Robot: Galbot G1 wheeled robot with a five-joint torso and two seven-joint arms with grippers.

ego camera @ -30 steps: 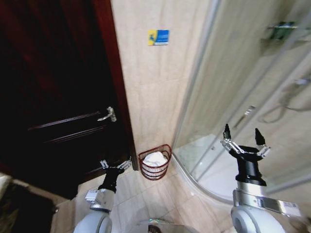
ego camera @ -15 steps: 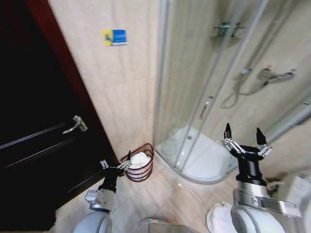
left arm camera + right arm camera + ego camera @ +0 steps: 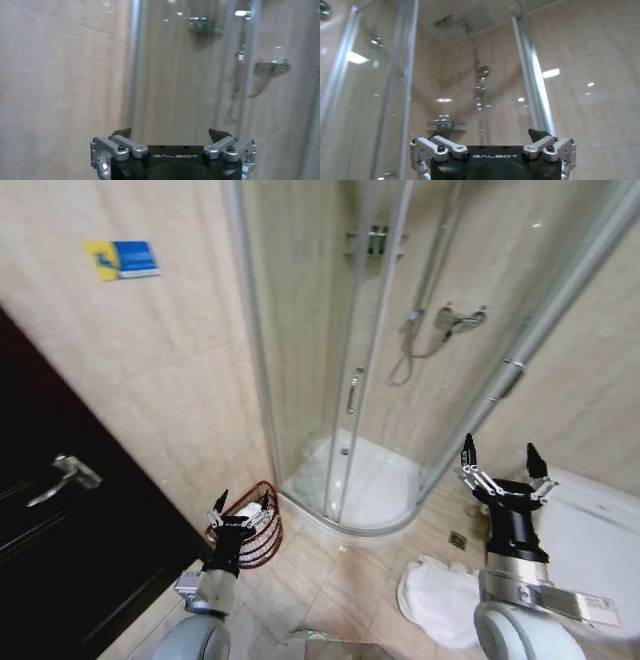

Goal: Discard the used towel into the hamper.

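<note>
The hamper (image 3: 262, 538), a round red-brown wire basket, stands on the floor against the tiled wall beside the shower. A white towel (image 3: 252, 514) lies bunched inside it. My left gripper (image 3: 240, 508) is raised in front of the hamper's near side, open and holding nothing; in the left wrist view the left gripper (image 3: 170, 133) faces the wall and shower glass. My right gripper (image 3: 498, 456) is held up at the right, open and holding nothing, and the right gripper (image 3: 490, 132) points at the shower. A second white cloth (image 3: 440, 604) lies flat on the floor by the right arm.
A curved glass shower enclosure (image 3: 350, 380) with a white tray (image 3: 370, 490) fills the middle. A dark wooden door (image 3: 60, 530) with a metal handle (image 3: 62, 478) is at the left. A white fixture (image 3: 600, 530) sits at the right. Beige floor tiles (image 3: 340, 590) lie in front.
The whole picture has shifted left, so the camera has turned right: door and hamper slid left, shower and floor cloth came into view. Both grippers keep their pose, open.
</note>
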